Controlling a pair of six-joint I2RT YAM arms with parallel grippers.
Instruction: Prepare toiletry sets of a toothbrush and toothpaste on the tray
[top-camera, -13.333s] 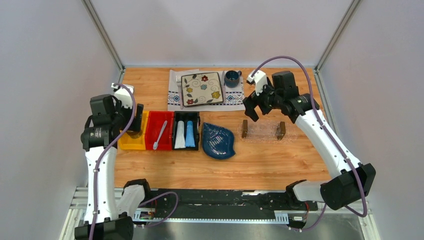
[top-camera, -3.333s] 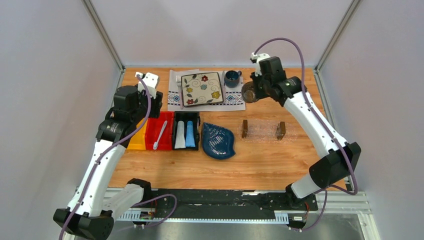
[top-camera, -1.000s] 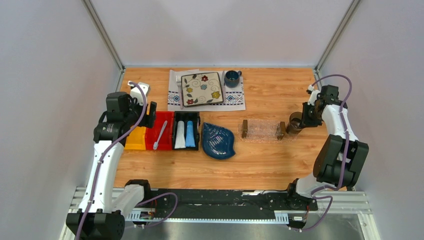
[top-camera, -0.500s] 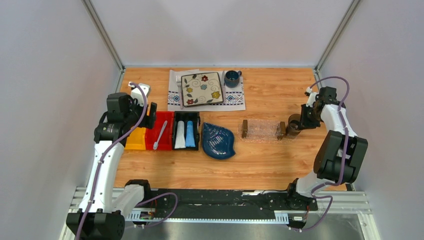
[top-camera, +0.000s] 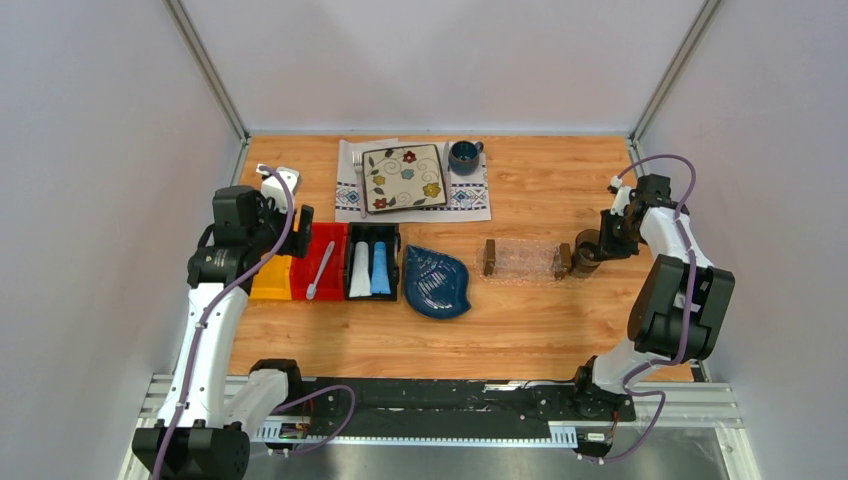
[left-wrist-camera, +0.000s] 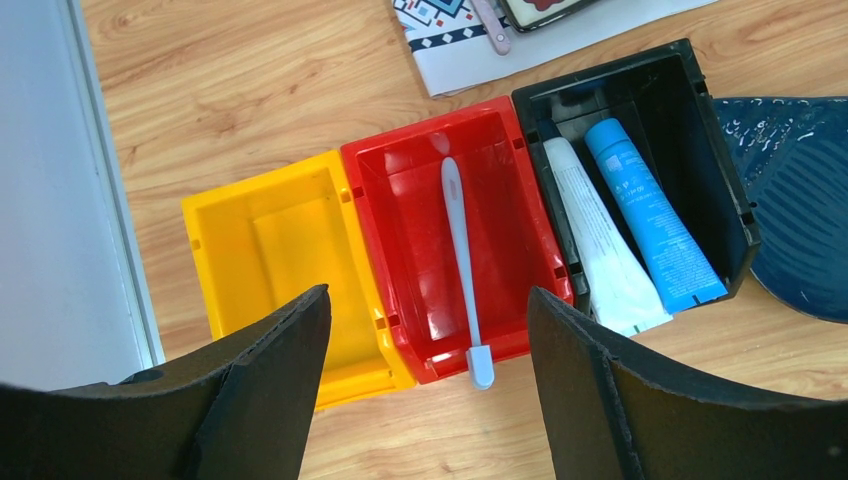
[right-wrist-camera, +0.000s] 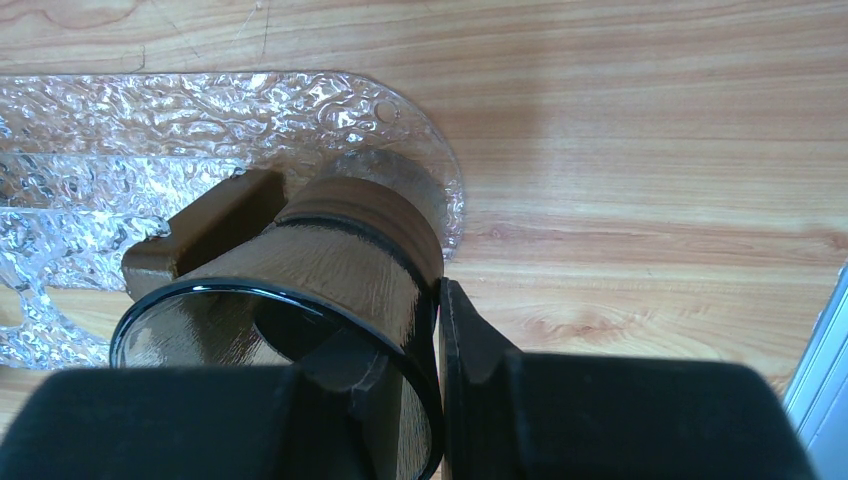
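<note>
left end effector (left-wrist-camera: 425, 300): spread wide and holding nothing, hanging over the bins.
toothbrush (left-wrist-camera: 458, 250): straight below the gap between my left fingers. It lies lengthwise in the red bin (left-wrist-camera: 520, 230), with one end poking over the rim nearest me.
white toothpaste tube (left-wrist-camera: 598, 250): in the black bin (left-wrist-camera: 700, 130), just right of my left end effector, with the blue toothpaste tube (left-wrist-camera: 652, 230) alongside it.
right end effector (right-wrist-camera: 415, 350): pinching the wall of a brown cup (right-wrist-camera: 340, 260), one finger inside the rim and one outside.
tray (right-wrist-camera: 150, 110): under and left of my right end effector. The cup's base stands on its rounded end, just beside the wooden block (right-wrist-camera: 210, 225).
wrist views only: the finger inside the cup, and the toothbrush overhanging the rim.
overhead view only: the blue leaf dish (top-camera: 437, 282) lies between my two end effectors.
</note>
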